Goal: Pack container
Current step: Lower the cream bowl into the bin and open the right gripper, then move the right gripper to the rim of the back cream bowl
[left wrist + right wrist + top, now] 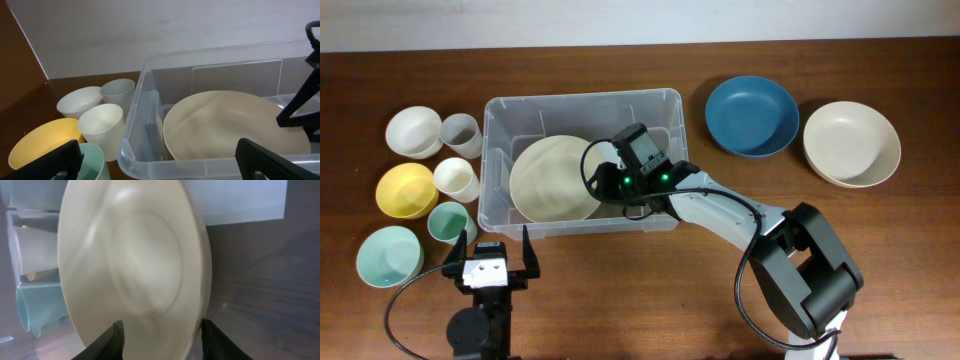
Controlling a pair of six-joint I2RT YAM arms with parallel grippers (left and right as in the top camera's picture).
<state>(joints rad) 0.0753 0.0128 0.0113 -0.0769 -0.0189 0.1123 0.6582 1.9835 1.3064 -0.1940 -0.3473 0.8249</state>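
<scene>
1. The left end effector (pixel 157 152) hangs with its fingers spread wide, just short of the clear container (pixel 150 70).
2. Ahead of it and to the right, a cream plate (pixel 235 125) rests inside the container.
3. To its left on the table (pixel 20 90) stand a yellow bowl (pixel 42 145), a white bowl (pixel 80 102) and a white cup (pixel 102 125).

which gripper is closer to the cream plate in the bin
Right. The right gripper is over the container at the cream plate's right edge; the left gripper sits outside the container's front wall, near its left corner.
</scene>
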